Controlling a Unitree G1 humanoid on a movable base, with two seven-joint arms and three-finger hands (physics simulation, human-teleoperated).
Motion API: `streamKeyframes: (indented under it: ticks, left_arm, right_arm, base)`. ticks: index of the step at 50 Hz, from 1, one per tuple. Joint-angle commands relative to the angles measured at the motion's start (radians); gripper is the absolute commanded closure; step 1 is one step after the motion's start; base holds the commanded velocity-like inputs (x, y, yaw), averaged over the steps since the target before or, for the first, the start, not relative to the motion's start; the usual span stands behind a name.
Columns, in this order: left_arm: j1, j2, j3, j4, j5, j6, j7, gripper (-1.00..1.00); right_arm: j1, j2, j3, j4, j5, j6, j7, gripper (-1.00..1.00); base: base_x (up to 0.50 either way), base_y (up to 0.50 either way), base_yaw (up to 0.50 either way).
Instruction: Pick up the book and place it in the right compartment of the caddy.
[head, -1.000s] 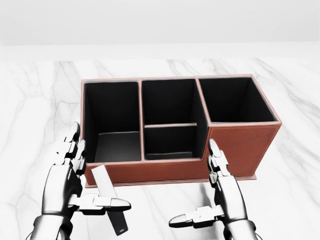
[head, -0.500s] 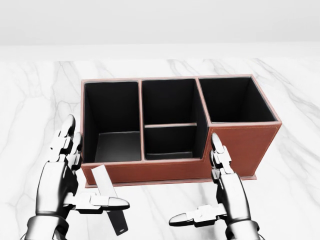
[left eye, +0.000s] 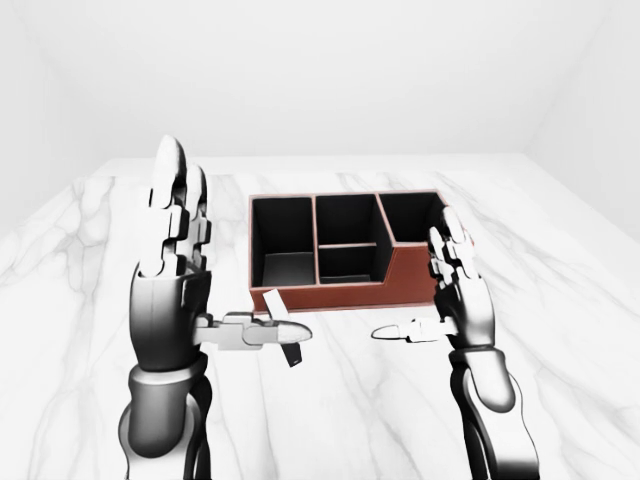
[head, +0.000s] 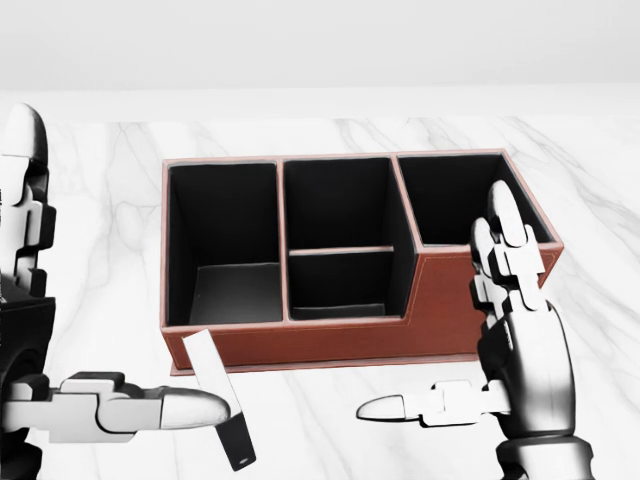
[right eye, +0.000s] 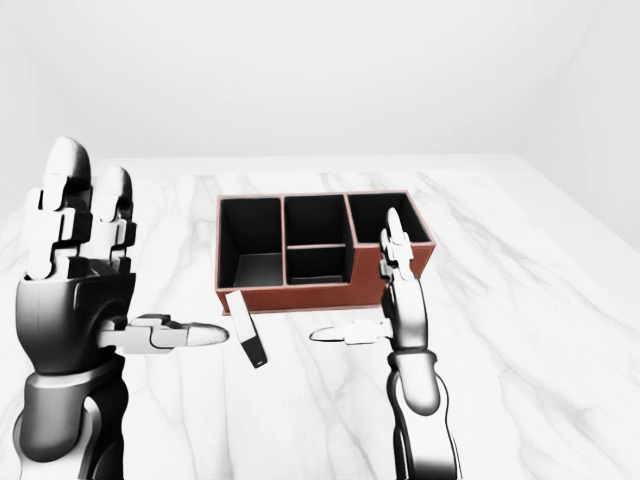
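The book (head: 221, 400) lies just beside the open left hand (head: 60, 330) thumb.

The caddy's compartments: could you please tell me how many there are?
4. The caddy has a tall one at the head view's left, two stacked in the middle, upper and lower, and one at right. None seems hidden.

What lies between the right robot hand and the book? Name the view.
Only bare marble table between the right robot hand and the book, shown in the head view.
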Motion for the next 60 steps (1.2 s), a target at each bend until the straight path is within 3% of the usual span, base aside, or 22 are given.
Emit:
streamKeyframes:
  ticks: [1,7,9,13,14,15,16,21,25,27,30,39,60]
  left_arm:
    - [0.003,-0.001,0.005,-0.049,-0.001,0.000,-0.008,-1.00]
    - [0.009,0.001,0.005,-0.034,-0.001,0.000,-0.004,-1.00]
    - [0.008,0.000,0.004,-0.039,0.001,0.000,-0.004,-1.00]
    - [0.011,0.000,0.005,-0.041,0.001,0.000,-0.004,-1.00]
    - [0.012,0.000,0.004,-0.045,0.002,0.000,-0.005,-1.00]
    - [0.013,0.000,0.005,-0.043,0.001,0.000,-0.004,-1.00]
    - [0.011,-0.001,0.005,-0.042,0.001,0.000,-0.004,-1.00]
    - [0.012,-0.001,0.005,-0.033,0.001,0.000,-0.003,-1.00]
    - [0.012,-0.001,0.005,-0.031,0.001,0.000,-0.002,-1.00]
    - [0.015,-0.001,0.005,-0.029,0.001,0.000,-0.002,-1.00]
    - [0.017,-0.001,0.005,-0.027,0.000,0.000,-0.001,-1.00]
    - [0.017,-0.001,0.008,-0.019,-0.002,0.000,-0.002,-1.00]
    - [0.017,0.000,0.007,-0.025,-0.001,0.000,-0.004,-1.00]
  right_arm:
    - [0.009,0.000,-0.006,-0.098,0.010,0.030,0.000,-1.00]
    - [0.017,-0.003,-0.021,-0.137,0.008,0.030,0.001,-1.00]
    - [0.027,-0.003,-0.018,-0.143,-0.019,0.011,-0.005,-1.00]
    - [0.039,0.002,-0.009,-0.155,-0.025,0.009,-0.004,-1.00]
    - [0.051,0.003,-0.003,-0.112,-0.027,-0.048,-0.008,-1.00]
    - [0.047,0.002,-0.002,-0.140,-0.027,-0.015,-0.005,-1.00]
    - [0.046,0.002,0.001,-0.146,-0.029,-0.003,-0.004,-1.00]
    - [0.058,0.003,0.023,-0.122,-0.028,-0.011,-0.001,-1.00]
    - [0.096,-0.005,0.104,-0.049,-0.081,-0.077,-0.017,-1.00]
    - [0.100,-0.013,0.145,0.046,-0.119,-0.133,-0.033,-1.00]
    - [0.087,-0.016,0.158,0.128,-0.123,-0.144,-0.040,-1.00]
    - [0.069,-0.012,0.157,0.277,-0.126,-0.144,-0.044,-1.00]
    - [0.112,-0.027,0.254,0.321,-0.180,-0.144,-0.053,-1.00]
  base:
    - [0.00,0.00,0.00]
    - [0.00,0.00,0.00]
    - [0.00,0.00,0.00]
    - [0.00,0.00,0.00]
    - [0.00,0.00,0.00]
    - [0.00,0.00,0.00]
    - [0.00,0.00,0.00]
    - [0.00,0.00,0.00]
    - [0.00,0.00,0.00]
    - [0.00,0.00,0.00]
    - [0.00,0.00,0.00]
    - [0.00,0.00,0.00]
    - [0.00,0.00,0.00]
